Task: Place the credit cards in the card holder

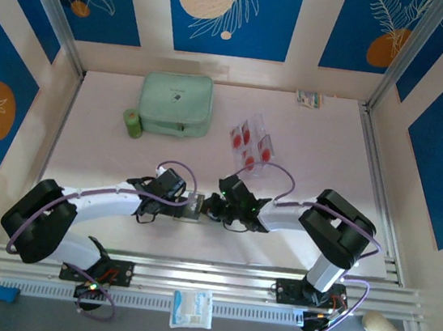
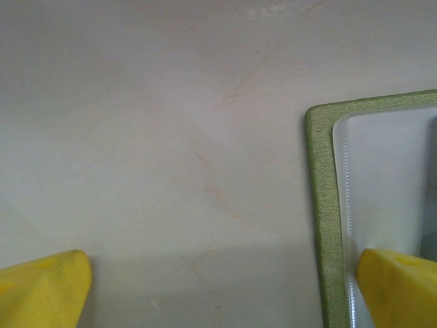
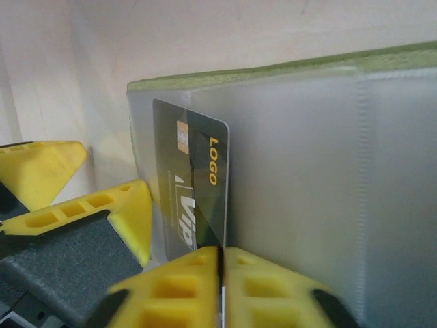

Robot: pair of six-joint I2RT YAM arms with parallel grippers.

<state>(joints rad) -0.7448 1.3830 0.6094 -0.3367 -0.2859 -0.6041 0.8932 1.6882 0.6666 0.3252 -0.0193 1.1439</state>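
Observation:
The olive-green card holder lies open between the two grippers, pale pockets up. A dark credit card printed LOGO and VIP sits partly inside a pale pocket. My right gripper is pinched on the card's near edge. In the top view it faces my left gripper at mid-table. The left gripper is open, one fingertip resting on the holder's pocket and the other on the table. A clear plastic pack with red round pieces lies behind the right gripper.
A large mint-green zip case and a small green roll sit at the back left. A small packet lies by the back wall. A white pouch lies on the rails in front, between the arm bases.

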